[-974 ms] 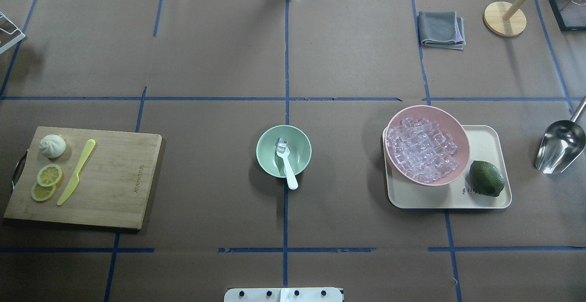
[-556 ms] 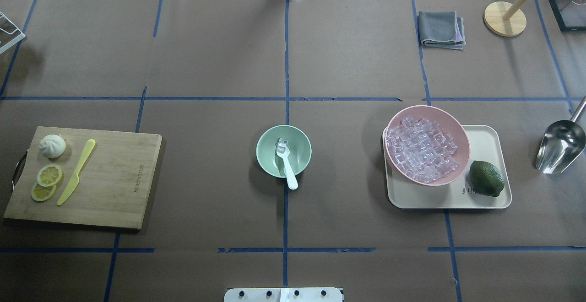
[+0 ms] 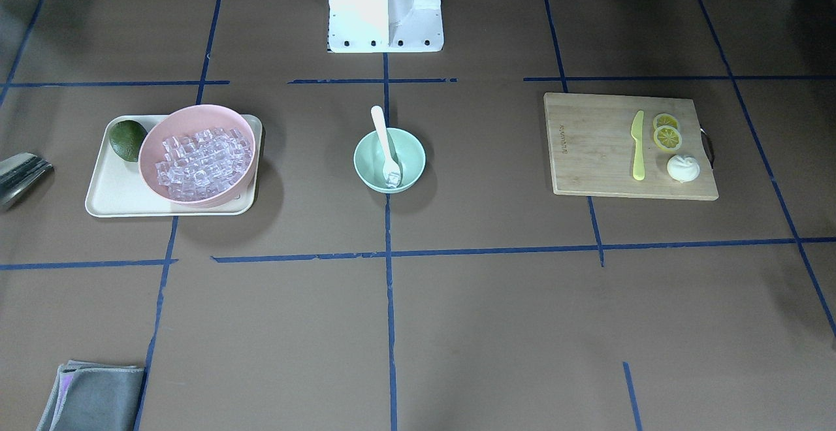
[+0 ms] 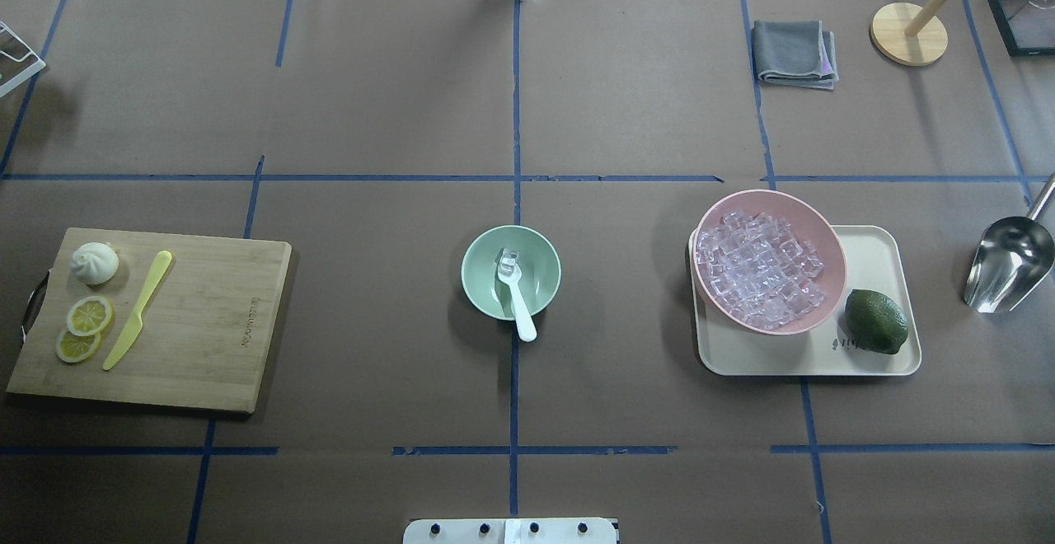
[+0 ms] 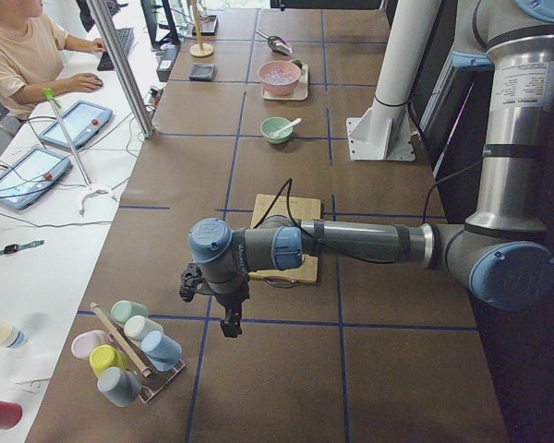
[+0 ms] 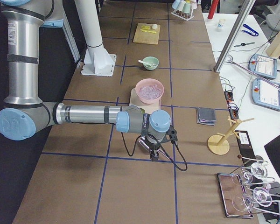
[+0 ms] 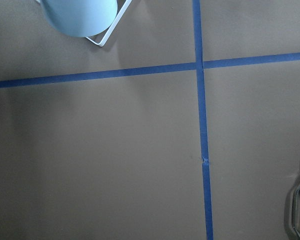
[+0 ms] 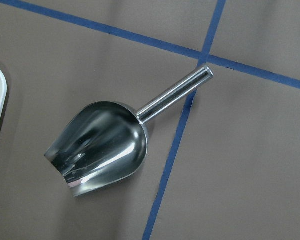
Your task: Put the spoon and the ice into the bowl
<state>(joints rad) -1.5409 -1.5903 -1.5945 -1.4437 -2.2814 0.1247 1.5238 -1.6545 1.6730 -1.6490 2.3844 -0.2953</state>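
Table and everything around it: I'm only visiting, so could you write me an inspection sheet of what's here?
Surface: table covered in brown paper with blue tape lines.
Job's things: spoon leans in the green bowl, an ice cube at its scoop end; more ice fills the pink bowl.
Clutter: tray, avocado, metal scoop, cutting board with knife, lemon slices, bun; grey cloth.
Hands: left hand hangs near a cup rack, right hand above the metal scoop; open or shut, cannot tell.
Cables: black cable loops off the left arm, another off the right.
Surroundings: person at a side desk.
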